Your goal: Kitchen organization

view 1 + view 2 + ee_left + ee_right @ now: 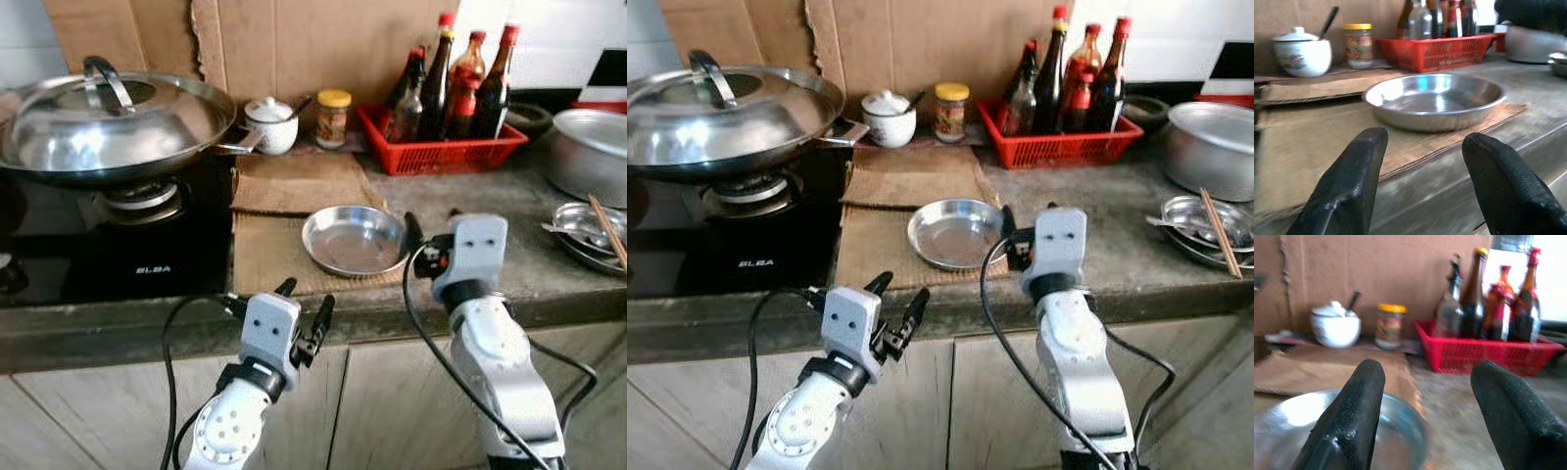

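Note:
A round steel dish (355,240) lies on a cardboard mat (269,255) near the counter's front edge. My left gripper (306,294) is open, level with the counter edge and just in front of the mat, pointing at the dish (1435,100). My right gripper (432,220) is open over the counter beside the dish's right rim, with nothing between its fingers (1359,396). In the right wrist view the dish (1342,431) lies low under the gripper, and the red basket (1484,355) stands ahead.
A lidded wok (108,117) sits on the black stove (118,255) at left. At the back stand a white lidded pot (271,122), a yellow-capped jar (333,117) and a red basket of sauce bottles (441,147). At right are a metal pot (593,152) and steel bowls with chopsticks (588,235).

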You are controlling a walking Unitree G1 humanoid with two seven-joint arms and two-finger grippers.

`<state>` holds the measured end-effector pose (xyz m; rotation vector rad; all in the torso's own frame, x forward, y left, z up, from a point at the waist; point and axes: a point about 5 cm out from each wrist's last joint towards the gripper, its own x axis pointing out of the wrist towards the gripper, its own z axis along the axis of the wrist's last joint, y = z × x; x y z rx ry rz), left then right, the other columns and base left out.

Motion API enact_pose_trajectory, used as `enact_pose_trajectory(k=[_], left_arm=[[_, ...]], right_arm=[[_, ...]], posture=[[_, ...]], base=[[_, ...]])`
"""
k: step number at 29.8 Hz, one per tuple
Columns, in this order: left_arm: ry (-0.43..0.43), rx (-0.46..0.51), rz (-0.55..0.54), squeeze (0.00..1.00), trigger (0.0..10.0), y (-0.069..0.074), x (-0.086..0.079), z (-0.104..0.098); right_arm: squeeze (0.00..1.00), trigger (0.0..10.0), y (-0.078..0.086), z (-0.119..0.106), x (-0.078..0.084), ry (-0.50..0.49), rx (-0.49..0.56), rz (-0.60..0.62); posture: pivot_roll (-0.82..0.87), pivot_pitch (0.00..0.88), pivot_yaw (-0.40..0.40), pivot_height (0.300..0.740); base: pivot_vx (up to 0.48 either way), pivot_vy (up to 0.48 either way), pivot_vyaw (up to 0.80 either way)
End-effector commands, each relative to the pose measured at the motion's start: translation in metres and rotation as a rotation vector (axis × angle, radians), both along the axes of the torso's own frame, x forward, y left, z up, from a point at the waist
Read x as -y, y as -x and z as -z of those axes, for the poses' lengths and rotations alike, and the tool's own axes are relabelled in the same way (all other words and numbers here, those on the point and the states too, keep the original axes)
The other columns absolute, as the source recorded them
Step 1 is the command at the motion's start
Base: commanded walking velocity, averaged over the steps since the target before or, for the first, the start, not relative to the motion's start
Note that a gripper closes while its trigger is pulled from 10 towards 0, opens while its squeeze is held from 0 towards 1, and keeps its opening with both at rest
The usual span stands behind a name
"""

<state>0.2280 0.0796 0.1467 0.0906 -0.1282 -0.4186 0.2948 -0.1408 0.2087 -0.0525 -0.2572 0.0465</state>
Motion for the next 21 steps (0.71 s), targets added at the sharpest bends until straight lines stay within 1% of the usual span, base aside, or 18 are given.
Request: enact_pose_trajectory(k=[1, 2, 4, 5, 6, 7, 8, 9, 10, 11, 12, 15, 16, 18, 19, 20, 21], left_arm=[[0.006, 0.009, 0.008, 0.00, 10.0, 0.002, 0.001, -0.003], [0.007, 0.010, 0.009, 0.00, 10.0, 0.003, 0.001, -0.003], [0.007, 0.010, 0.009, 0.00, 10.0, 0.003, 0.001, -0.003], [0.010, 0.009, 0.007, 0.00, 10.0, 0.003, 0.001, -0.003], [0.010, 0.009, 0.007, 0.00, 10.0, 0.003, 0.001, -0.003], [0.013, 0.006, 0.009, 0.00, 10.0, 0.003, 0.002, -0.003], [0.013, 0.006, 0.009, 0.00, 10.0, 0.003, 0.002, -0.003], [0.015, 0.004, 0.014, 0.00, 10.0, 0.004, 0.003, -0.002], [0.015, 0.004, 0.014, 0.00, 10.0, 0.004, 0.003, -0.002], [0.015, 0.002, 0.018, 0.00, 10.0, 0.005, 0.004, -0.002], [0.015, 0.002, 0.018, 0.00, 10.0, 0.005, 0.004, -0.002], [0.012, 0.000, 0.022, 0.00, 10.0, 0.007, 0.005, -0.001], [0.012, 0.000, 0.022, 0.00, 10.0, 0.007, 0.005, -0.001], [0.012, -0.001, 0.023, 0.00, 10.0, 0.007, 0.005, -0.001], [0.013, -0.002, 0.022, 0.00, 10.0, 0.008, 0.005, -0.001], [0.013, -0.002, 0.022, 0.00, 10.0, 0.008, 0.005, -0.001], [0.014, -0.004, 0.022, 0.00, 10.0, 0.008, 0.006, -0.001]], right_arm=[[0.00, 10.0, -0.006, -0.001, 0.002, 0.003, -0.015, 0.014], [0.00, 10.0, -0.009, 0.000, 0.004, 0.012, -0.028, 0.025], [0.00, 10.0, -0.009, 0.000, 0.004, 0.014, -0.031, 0.027], [0.00, 10.0, -0.013, 0.003, 0.005, -0.012, -0.066, 0.023], [0.00, 10.0, -0.013, 0.003, 0.005, -0.012, -0.066, 0.023], [0.00, 10.0, -0.017, 0.006, 0.006, -0.039, -0.106, 0.026], [0.00, 10.0, -0.017, 0.006, 0.006, -0.039, -0.106, 0.026], [0.00, 10.0, -0.022, 0.009, 0.007, -0.050, -0.144, 0.029], [0.00, 10.0, -0.022, 0.009, 0.007, -0.050, -0.144, 0.029], [0.00, 10.0, -0.027, 0.011, 0.006, -0.035, -0.188, 0.025], [0.00, 10.0, -0.027, 0.011, 0.006, -0.035, -0.188, 0.025], [0.00, 10.0, -0.040, 0.011, 0.004, -0.012, -0.261, 0.003], [0.00, 10.0, -0.040, 0.011, 0.004, -0.012, -0.261, 0.003], [0.00, 10.0, -0.050, 0.008, -0.001, 0.033, -0.328, -0.029], [0.00, 10.0, -0.055, 0.004, -0.001, 0.022, -0.339, -0.025], [0.00, 10.0, -0.055, 0.004, -0.001, 0.022, -0.339, -0.025], [0.00, 10.0, -0.061, -0.001, 0.001, 0.006, -0.359, -0.038]], posture=[[0.05, 0.000, -0.058, 0.740], [0.05, 0.000, -0.061, 0.740], [0.05, 0.000, -0.061, 0.740], [0.05, 0.000, -0.064, 0.740], [0.05, 0.000, -0.064, 0.740], [0.05, 0.000, -0.063, 0.740], [0.05, 0.000, -0.063, 0.740], [0.05, 0.000, -0.066, 0.740], [0.05, 0.000, -0.066, 0.740], [0.05, 0.000, -0.066, 0.740], [0.05, 0.000, -0.066, 0.740], [0.05, 0.001, -0.071, 0.740], [0.05, 0.001, -0.071, 0.740], [0.05, 0.005, -0.076, 0.740], [0.05, 0.007, -0.078, 0.740], [0.05, 0.007, -0.078, 0.740], [0.05, 0.014, -0.082, 0.740]], base=[[0.000, 0.000, 0.00], [0.000, 0.000, 0.00], [0.000, 0.000, 0.00], [0.000, 0.000, -0.80], [0.000, 0.000, -0.80], [0.000, 0.000, -0.80], [0.000, 0.000, -0.80], [0.000, 0.000, 0.00], [0.000, 0.000, 0.00], [0.000, 0.000, 0.00], [0.000, 0.000, 0.00], [0.000, 0.000, 0.00], [0.000, 0.000, 0.00], [0.000, 0.000, 0.00], [0.000, 0.000, 0.00], [0.000, 0.000, 0.00], [0.000, 0.000, 0.00]])
